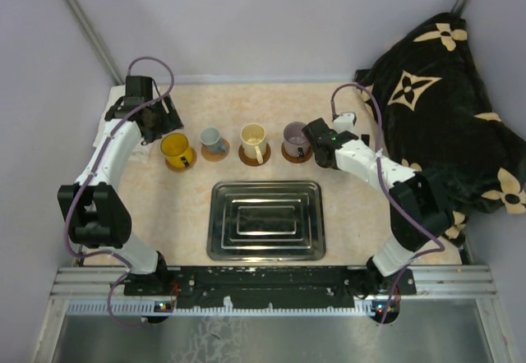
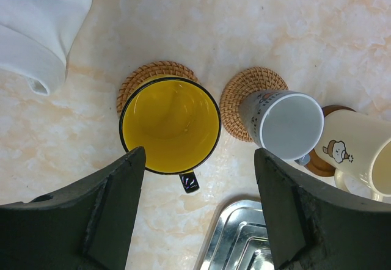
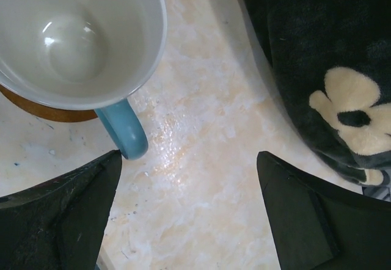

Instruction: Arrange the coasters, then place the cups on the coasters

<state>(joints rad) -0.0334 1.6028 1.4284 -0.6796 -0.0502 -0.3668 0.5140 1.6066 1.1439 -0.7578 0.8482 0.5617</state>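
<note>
Nearest you: rectangular steel tray (image 1: 265, 219) | beyond: yellow mug (image 1: 176, 148), grey-white mug (image 1: 213, 140), cream mug (image 1: 254, 140), purplish-grey mug (image 1: 294, 138) on round brown coasters (image 2: 235, 102) | your left gripper (image 2: 200, 157) released above yellow mug | your right gripper (image 3: 189, 160) released beside light blue mug (image 3: 73, 32), on its coaster.

Two matching arms here, left arm (image 1: 115, 153) and right arm (image 1: 366, 160): smooth white shells with chunky black joints. A thin purple cable (image 1: 149, 58) loops along each one. The fingers (image 2: 91, 215) are matte black wedges, kinda scuffed.
</note>
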